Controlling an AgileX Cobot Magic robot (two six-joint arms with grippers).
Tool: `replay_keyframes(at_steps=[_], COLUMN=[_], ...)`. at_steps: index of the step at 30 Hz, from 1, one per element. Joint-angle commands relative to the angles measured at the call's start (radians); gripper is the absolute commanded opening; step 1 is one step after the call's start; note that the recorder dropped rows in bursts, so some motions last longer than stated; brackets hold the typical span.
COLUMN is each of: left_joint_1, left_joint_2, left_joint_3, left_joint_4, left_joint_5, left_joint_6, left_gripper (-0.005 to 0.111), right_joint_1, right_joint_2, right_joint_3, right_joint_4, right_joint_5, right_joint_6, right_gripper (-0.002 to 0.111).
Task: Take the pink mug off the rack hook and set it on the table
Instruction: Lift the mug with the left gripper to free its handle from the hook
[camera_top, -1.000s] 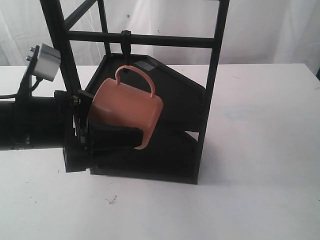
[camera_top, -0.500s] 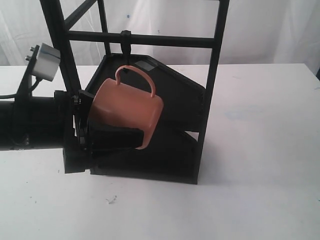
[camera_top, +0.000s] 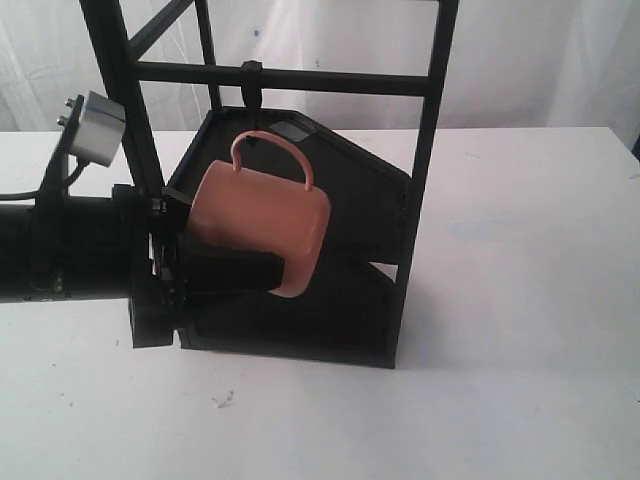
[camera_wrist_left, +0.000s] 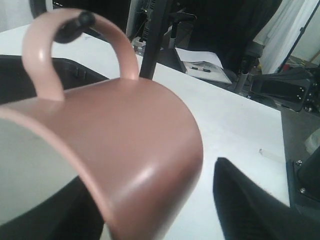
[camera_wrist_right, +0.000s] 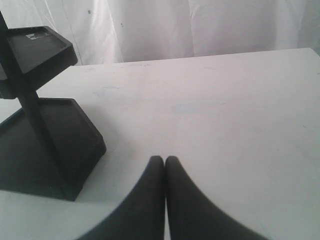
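Exterior: mug (camera_top: 262, 225) tilted, handle on hook (camera_top: 251, 90) of rack (camera_top: 425, 150); left end effector (camera_top: 262, 272) straddles it.
Left wrist: fingers (camera_wrist_left: 260, 210) apart, gap beside mug.
Right wrist: right end effector (camera_wrist_right: 165, 162) together above surface (camera_wrist_right: 225, 110), rack nearby.

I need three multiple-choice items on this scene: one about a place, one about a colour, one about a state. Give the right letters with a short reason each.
1. The handle of the pink mug is: A on the rack hook; B on the table; C on a shelf.
2. The rack is: A white; B black; C pink.
3. The right tool is: A shut; B wide open; C holding the mug.
Answers: 1 A, the hook tip sits in the loop; 2 B, its posts are black; 3 A, its fingers touch.
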Motion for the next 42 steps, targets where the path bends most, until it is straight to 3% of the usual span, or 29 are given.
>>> replay_keyframes(at_steps=[1, 3, 5, 7, 8, 21, 27, 42], left_joint_1=[-0.006, -0.006, -0.006, -0.006, -0.006, -0.006, -0.006, -0.006], left_joint_2=[-0.001, -0.001, -0.001, -0.001, -0.001, -0.001, -0.001, -0.001], left_joint_3=[-0.002, -0.002, -0.002, -0.002, -0.002, -0.002, -0.032, -0.086], left_joint_4=[-0.024, -0.024, -0.024, -0.024, -0.024, -0.024, -0.024, 0.028], left_joint_5=[0.012, 0.015, 0.015, 0.015, 0.015, 0.049, 0.160, 0.250], left_joint_6=[0.006, 0.007, 0.004, -0.002, -0.010, -0.012, 0.010, -0.021], left_gripper=[0.055, 0.046, 0.030, 0.004, 0.000, 0.000, 0.000, 0.000], right_joint_1=[-0.009, -0.009, -0.009, -0.009, -0.009, -0.009, -0.009, -0.009], right_joint_2=[-0.006, -0.006, -0.006, -0.006, -0.006, -0.006, -0.006, -0.006], right_joint_3=[0.005, 0.005, 0.005, 0.005, 0.005, 0.005, 0.005, 0.005], right_joint_4=[0.000, 0.000, 0.000, 0.000, 0.000, 0.000, 0.000, 0.000], right_joint_5=[-0.006, -0.006, -0.006, -0.006, -0.006, -0.004, -0.006, -0.004], right_joint_6=[-0.002, -0.002, -0.002, -0.002, -0.002, 0.032, 0.032, 0.032], right_gripper=[0.000, 0.000, 0.000, 0.000, 0.000, 0.000, 0.000, 0.000])
